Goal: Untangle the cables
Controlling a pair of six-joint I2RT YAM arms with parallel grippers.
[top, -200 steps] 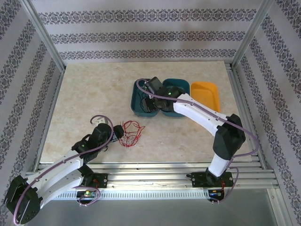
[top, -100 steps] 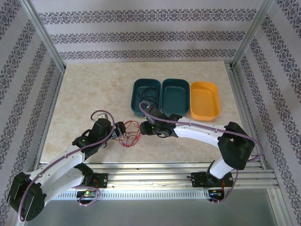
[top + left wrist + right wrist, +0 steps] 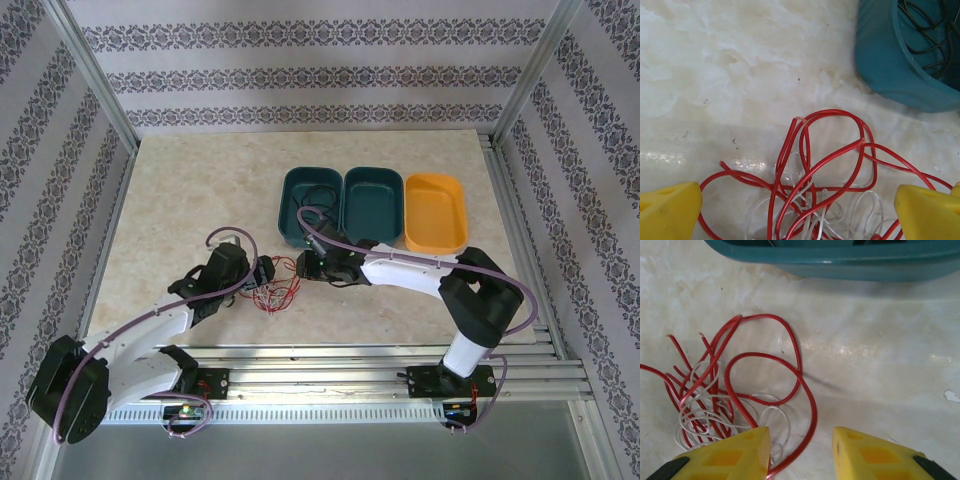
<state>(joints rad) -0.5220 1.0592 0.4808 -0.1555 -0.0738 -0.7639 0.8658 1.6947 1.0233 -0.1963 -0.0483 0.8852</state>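
Observation:
The red and white cables [image 3: 279, 287] lie tangled on the marble table between my two grippers. My left gripper [image 3: 263, 272] is at the tangle's left edge. Its jaws are wide open, and in the left wrist view the red loops [image 3: 826, 161] and thin white loops [image 3: 816, 212] lie between the yellow fingertips [image 3: 671, 210]. My right gripper [image 3: 306, 266] comes in from the right, open. A red loop [image 3: 801, 390] runs between its yellow fingers [image 3: 727, 457], close to the left one, with nothing clamped. A black cable [image 3: 315, 204] lies coiled in the left teal bin [image 3: 288, 190].
Behind the tangle stand two teal bins, the second [image 3: 374, 178] holding nothing I can see, and an orange bin [image 3: 436, 185] to their right. The left teal bin's wall [image 3: 890, 60] is close ahead of the left gripper. Aluminium rails edge the table.
The right arm left the teal bins and swung down to the right side of the tangle, its jaws narrowing a little. The left gripper stayed by the tangle and opened wide.

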